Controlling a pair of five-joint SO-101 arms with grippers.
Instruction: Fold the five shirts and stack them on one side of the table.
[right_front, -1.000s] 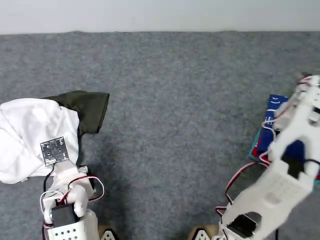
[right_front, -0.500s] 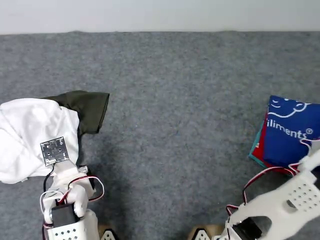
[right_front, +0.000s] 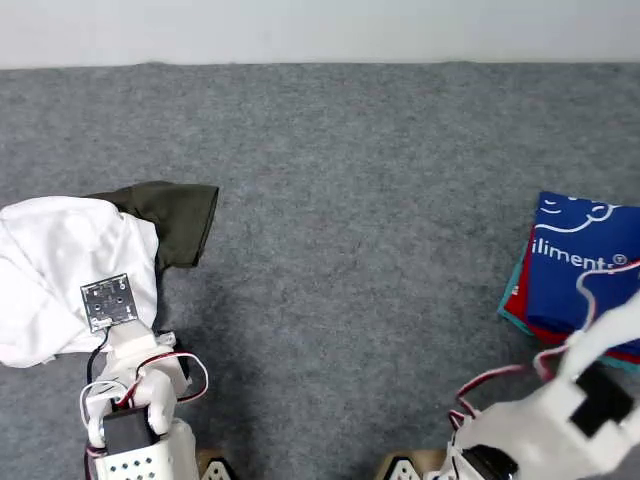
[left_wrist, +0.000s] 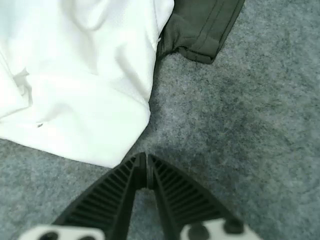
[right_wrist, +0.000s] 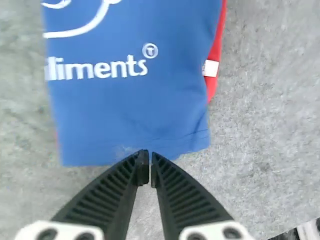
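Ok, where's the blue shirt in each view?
High view: blue shirt at the right edge, topmost.
Right wrist view: it lies just beyond the right gripper.
Left wrist view: white shirt and dark green shirt here instead.
Shared landmark: red shirt peeking out beneath it.

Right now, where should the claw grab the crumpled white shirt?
Probably pinch the crumpled white cloth shirt at its loose edge nearest the left claw, coming from the bare grey table side. That edge lies free; farther on it touches the dark green shirt.
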